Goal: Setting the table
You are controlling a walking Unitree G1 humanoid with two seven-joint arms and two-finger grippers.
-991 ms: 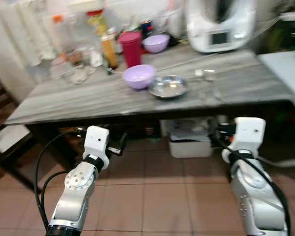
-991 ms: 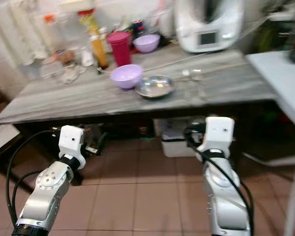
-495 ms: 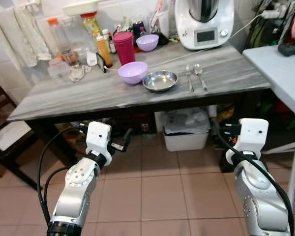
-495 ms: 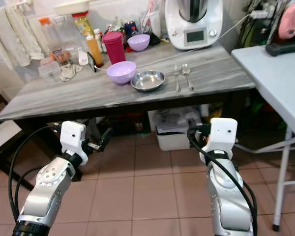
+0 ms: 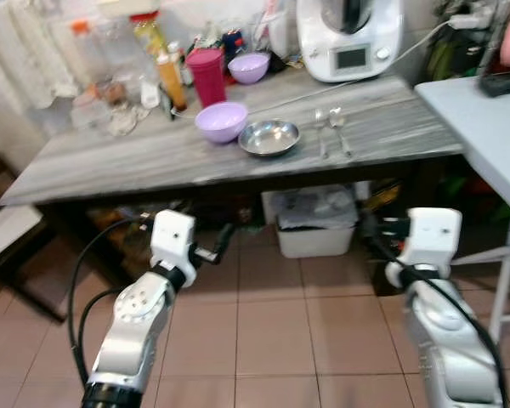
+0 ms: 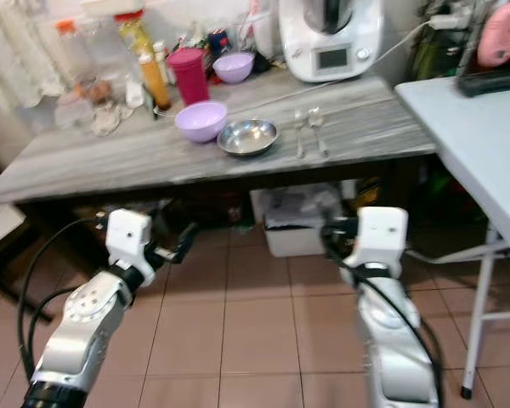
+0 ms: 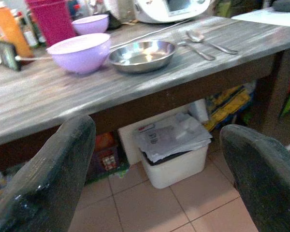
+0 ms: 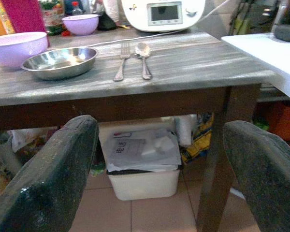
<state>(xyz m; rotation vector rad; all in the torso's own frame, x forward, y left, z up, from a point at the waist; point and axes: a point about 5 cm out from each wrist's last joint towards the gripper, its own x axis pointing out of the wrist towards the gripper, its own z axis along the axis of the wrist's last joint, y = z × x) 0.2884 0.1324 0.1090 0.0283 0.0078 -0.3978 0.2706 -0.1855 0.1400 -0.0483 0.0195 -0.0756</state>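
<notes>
Two end effectors are held a little above desk height, short of the desk [image 5: 153, 161]: the left end effector [image 7: 154, 179] and the right end effector [image 8: 159, 179], each with its black fingers spread wide and nothing between them. Beneath the desk stands a white bin [image 8: 142, 181] with papers piled on it. On the desk's grey top, nearest its front edge, a steel dish [image 5: 269, 137] sits just beside a lilac bowl [image 5: 220, 121]; to the dish's right a fork [image 8: 121, 63] and a spoon [image 8: 144, 58] lie side by side. Farther back stand a magenta cup [image 5: 206, 75], a second lilac bowl [image 5: 248, 66], an orange bottle [image 5: 171, 78] and a white kitchen machine [image 5: 348, 38].
</notes>
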